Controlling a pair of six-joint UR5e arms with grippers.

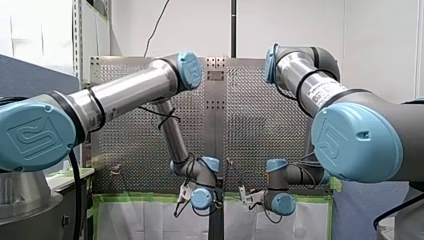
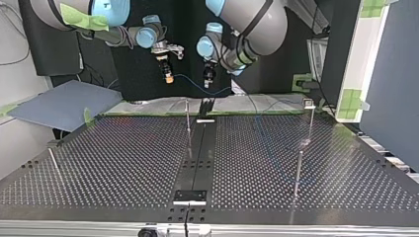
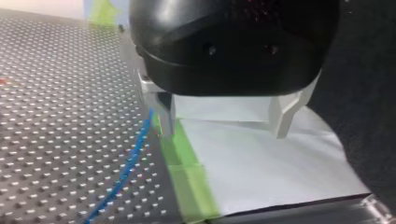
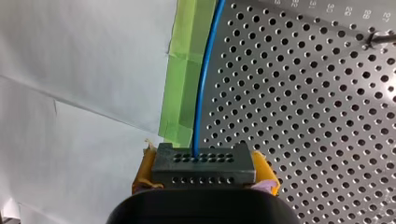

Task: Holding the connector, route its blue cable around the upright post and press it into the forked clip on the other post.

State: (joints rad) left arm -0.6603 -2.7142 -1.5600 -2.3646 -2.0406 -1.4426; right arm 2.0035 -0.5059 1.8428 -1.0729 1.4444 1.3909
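Found the connector (image 4: pixel 203 164) clamped between the yellow pads (image 4: pixel 267 173) of my right gripper (image 2: pixel 168 76), aloft at the top view's upper centre-left, beyond the far edge of the perforated table (image 2: pixel 123 163). Long axis laid crosswise, pad to pad; holed face pointing ahead, away from the gripper, with the blue cable (image 4: pixel 201 93) leaving it straight forward. Noted my left gripper (image 3: pixel 226 128) with jaws wide apart, nothing between, cable passing just beside one finger. Routing not begun: cable not yet around the upright post (image 2: pixel 188 123) at the top view's centre, nor in the presumed forked clip (image 2: pixel 309 103) atop the post at upper right. Risks, as judged: snagging of sagging slack on that finger during the swing; twisting of the connector in the pads under cable tension; bending of the upright post under a tight wrap.
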